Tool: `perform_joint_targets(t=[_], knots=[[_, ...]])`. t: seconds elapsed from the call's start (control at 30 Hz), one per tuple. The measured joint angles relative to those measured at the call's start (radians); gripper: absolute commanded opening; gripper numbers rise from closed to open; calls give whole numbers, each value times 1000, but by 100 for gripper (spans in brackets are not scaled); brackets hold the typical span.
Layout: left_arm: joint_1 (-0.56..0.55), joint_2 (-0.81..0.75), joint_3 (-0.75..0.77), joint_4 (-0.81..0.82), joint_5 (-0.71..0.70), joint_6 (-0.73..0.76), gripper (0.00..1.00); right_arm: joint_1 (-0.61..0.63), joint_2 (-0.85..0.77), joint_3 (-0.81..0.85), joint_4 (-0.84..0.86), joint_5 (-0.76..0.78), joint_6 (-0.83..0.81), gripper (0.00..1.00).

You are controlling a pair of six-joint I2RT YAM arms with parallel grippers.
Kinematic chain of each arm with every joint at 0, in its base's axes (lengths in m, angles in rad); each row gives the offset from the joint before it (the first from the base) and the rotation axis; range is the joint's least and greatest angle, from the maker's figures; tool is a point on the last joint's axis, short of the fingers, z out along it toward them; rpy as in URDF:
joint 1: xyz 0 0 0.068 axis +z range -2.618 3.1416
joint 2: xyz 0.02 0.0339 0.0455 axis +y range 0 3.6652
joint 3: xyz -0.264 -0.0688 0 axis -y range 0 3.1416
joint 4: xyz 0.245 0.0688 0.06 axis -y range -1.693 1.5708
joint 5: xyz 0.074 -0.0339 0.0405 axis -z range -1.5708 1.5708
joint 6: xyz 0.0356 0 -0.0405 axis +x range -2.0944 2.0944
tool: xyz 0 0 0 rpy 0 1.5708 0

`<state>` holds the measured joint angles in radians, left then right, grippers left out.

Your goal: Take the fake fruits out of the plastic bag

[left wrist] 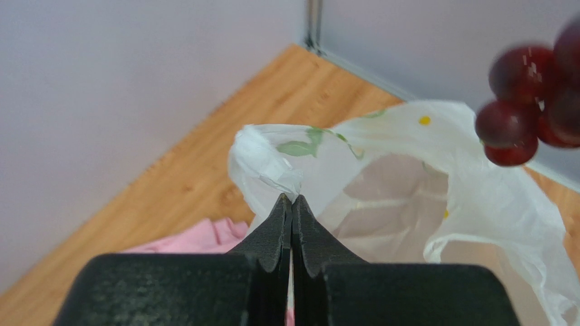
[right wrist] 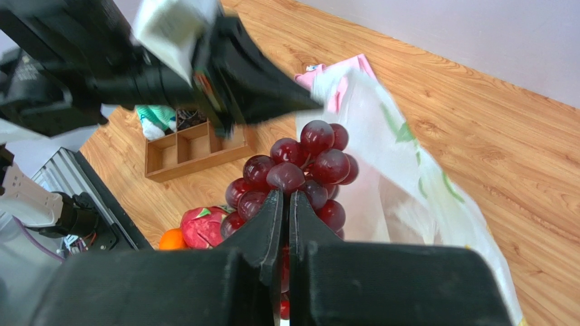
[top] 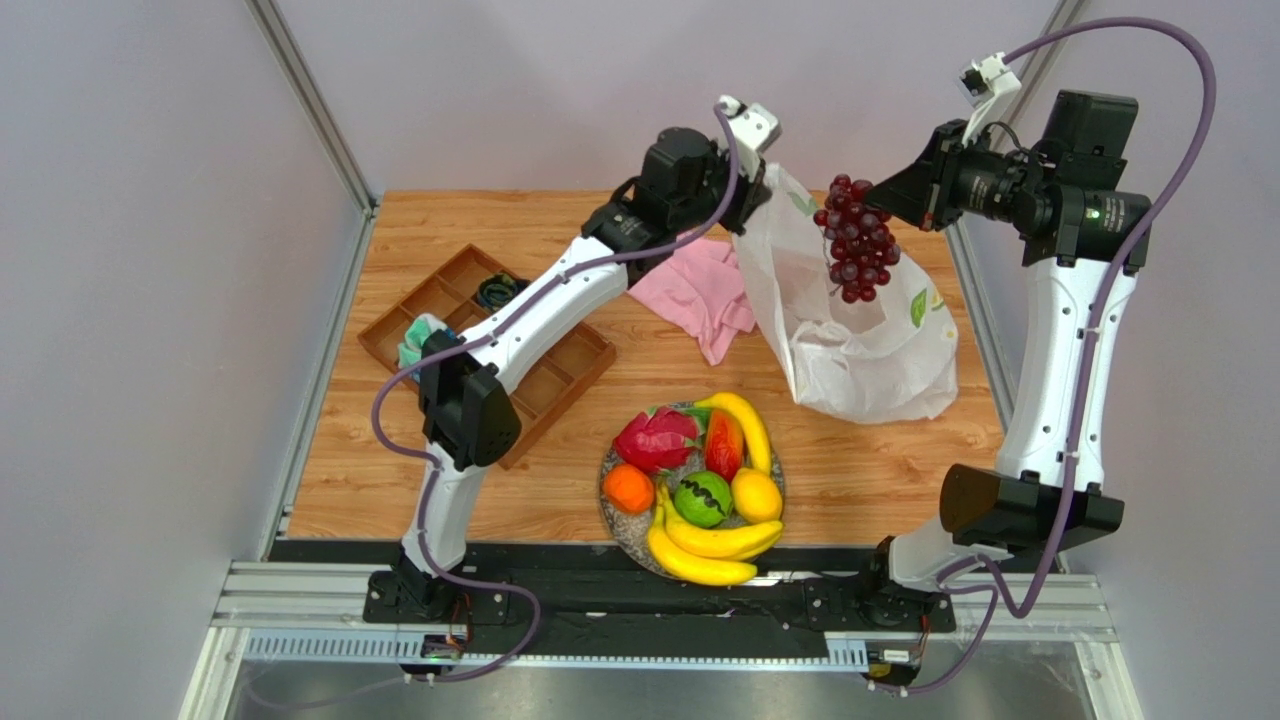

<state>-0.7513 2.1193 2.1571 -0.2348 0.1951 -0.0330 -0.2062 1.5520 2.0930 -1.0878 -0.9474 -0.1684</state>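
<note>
- Hanging above the open mouth of the plastic bag [top: 864, 353], the dark red grapes [top: 857, 240] are clear of the film. The right gripper [right wrist: 286, 195] is clamped tight on the top of the bunch.
- The left gripper [left wrist: 291, 199] is pinched closed on a bunched bit of the bag's rim and holds that side up off the table [top: 451, 488].
- The bag's body slumps on the far right of the wood, its right side close to the table edge and the grey wall.
- The bag is thin, crinkled and translucent white, with small green leaf marks and a yellow dot.
- A pink cloth [top: 694, 288] lies just beside the bag's left side.
- Bare wood separates the bag from the plate [top: 606, 518], which reaches the table's near edge.
- The plate carries a dragon fruit [top: 657, 440], a red-orange piece [top: 724, 446], an orange [top: 628, 489], a green fruit [top: 702, 497], a lemon [top: 756, 494] and bananas [top: 706, 548], all packed together and touching.
- A wooden compartment tray [top: 571, 375] sits at the left, partly under the left arm, with open wood in front of it.
</note>
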Motion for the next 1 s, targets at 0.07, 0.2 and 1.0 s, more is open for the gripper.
perform_joint_targets(t=[0.07,0.2,1.0], knots=[[13,0,46,31,-31,31,0,0,-14,-16,2,-2,0,0],[35,-10,63,68,-85,66,26,0,-18,-23,15,-13,10,0],[50,-470,-383,-89,-152,208,98,451,-215,-480,-100,117,-274,0]])
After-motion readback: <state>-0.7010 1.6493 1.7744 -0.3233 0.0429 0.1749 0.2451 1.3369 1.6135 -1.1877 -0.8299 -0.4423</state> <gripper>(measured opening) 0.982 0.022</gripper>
